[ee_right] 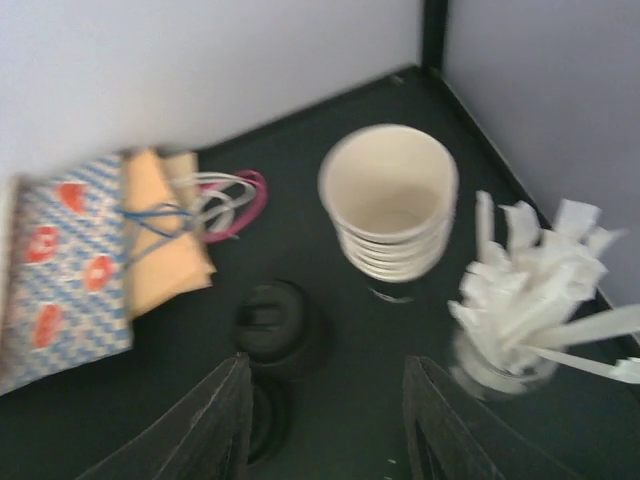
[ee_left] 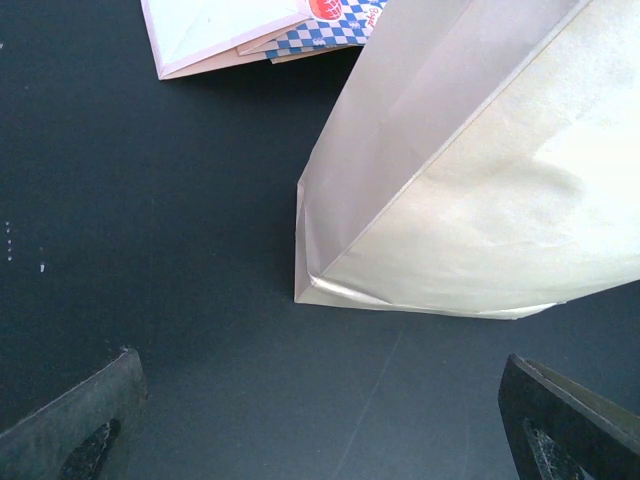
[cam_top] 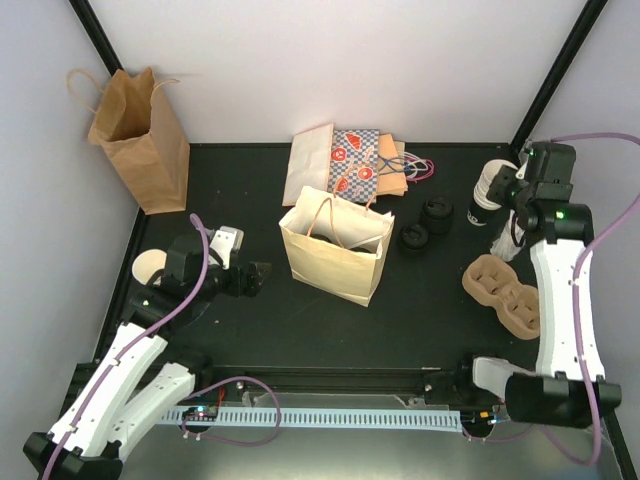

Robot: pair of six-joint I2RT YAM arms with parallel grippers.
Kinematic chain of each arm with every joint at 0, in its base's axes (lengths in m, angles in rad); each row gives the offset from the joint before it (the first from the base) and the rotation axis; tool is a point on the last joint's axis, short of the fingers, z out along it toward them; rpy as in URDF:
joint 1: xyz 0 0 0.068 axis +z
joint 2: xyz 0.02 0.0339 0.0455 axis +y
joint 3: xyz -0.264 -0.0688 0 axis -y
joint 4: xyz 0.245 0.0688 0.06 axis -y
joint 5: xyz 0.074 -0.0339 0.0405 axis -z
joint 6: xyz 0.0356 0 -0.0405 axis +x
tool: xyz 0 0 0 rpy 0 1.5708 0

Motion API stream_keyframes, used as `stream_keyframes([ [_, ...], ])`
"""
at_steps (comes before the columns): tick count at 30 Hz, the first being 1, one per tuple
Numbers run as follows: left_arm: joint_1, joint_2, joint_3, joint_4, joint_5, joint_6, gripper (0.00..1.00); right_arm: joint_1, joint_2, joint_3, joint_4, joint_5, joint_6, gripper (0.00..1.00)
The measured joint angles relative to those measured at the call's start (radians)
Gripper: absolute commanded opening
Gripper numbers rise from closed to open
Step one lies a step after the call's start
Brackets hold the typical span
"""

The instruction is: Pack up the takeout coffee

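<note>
The takeout coffee cups [ee_right: 390, 200] are white paper cups nested in one stack, standing at the back right of the table [cam_top: 484, 195]. My right gripper [ee_right: 335, 430] hovers above and in front of the stack, open, with nothing between its fingers. A cream handled paper bag [cam_top: 335, 245] stands open in the middle of the table. My left gripper [ee_left: 320, 440] is well above the mat just left of that bag's bottom corner [ee_left: 320, 285], jaws wide open and empty. In the top view the left gripper [cam_top: 255, 278] points at the bag.
A bundle of white sticks [ee_right: 530, 300] stands right of the cups. Black lids [ee_right: 272, 325] lie left of them. Flat patterned bags [cam_top: 345, 165] lie at the back, a tall brown bag [cam_top: 140, 140] at the back left, a pulp cup carrier [cam_top: 503, 290] at right.
</note>
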Motion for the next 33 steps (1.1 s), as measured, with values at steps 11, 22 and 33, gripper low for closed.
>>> stream_keyframes([
  [11,0.0,0.002,0.0,0.0,0.009,0.0,0.99,-0.109,0.241,0.051,-0.11,0.124,-0.01,0.32],
  [22,0.0,0.008,0.0,0.001,0.025,0.001,0.99,-0.109,0.328,0.085,-0.162,0.195,-0.013,0.31],
  [33,0.0,0.019,0.0,0.001,0.043,0.001,0.99,-0.109,0.343,0.09,-0.171,0.216,-0.011,0.31],
])
